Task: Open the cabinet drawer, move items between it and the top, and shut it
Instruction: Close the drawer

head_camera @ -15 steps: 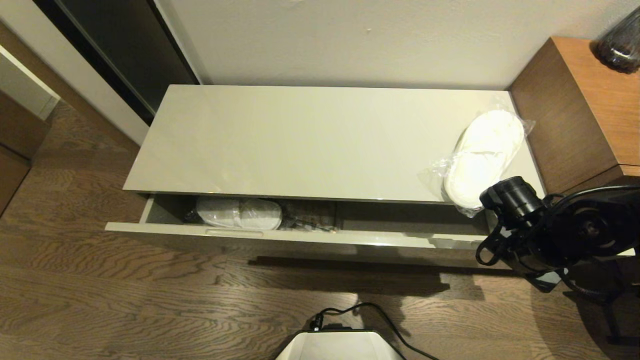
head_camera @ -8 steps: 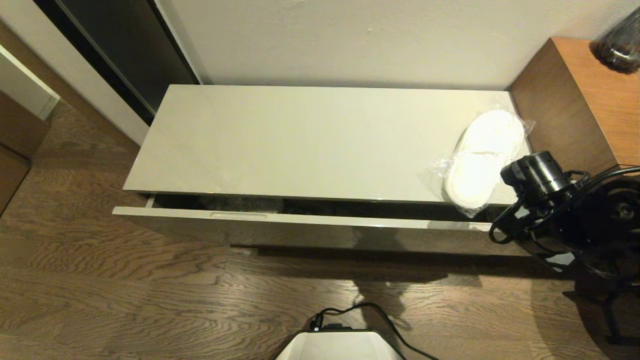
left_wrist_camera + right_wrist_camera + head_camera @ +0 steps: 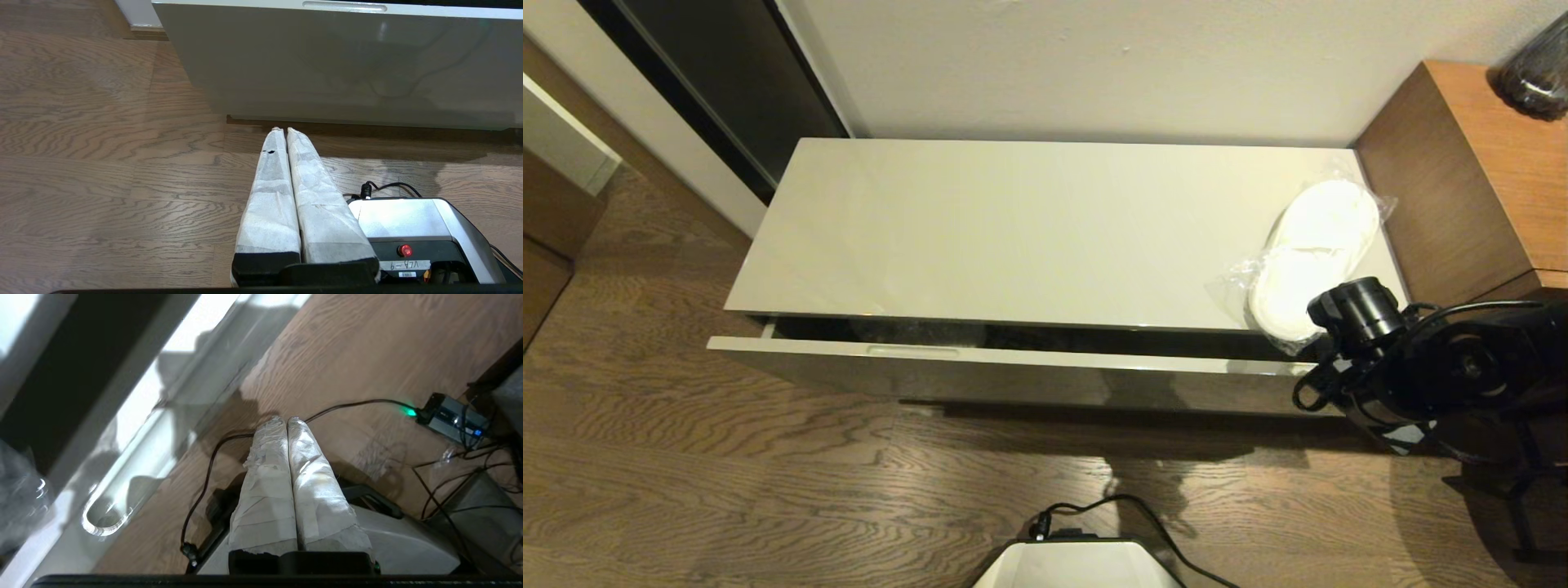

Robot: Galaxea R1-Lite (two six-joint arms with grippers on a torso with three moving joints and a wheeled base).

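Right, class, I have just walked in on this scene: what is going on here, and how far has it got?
A two-armed robot is working at a low cabinet. The drawer is nearly shut, with only a narrow dark gap left under the top. One bagged pair of white slippers lies at the right end of the top. The right tool, shut and empty, is by the drawer's right end. The left tool is shut too, parked low over the floor before the drawer front.
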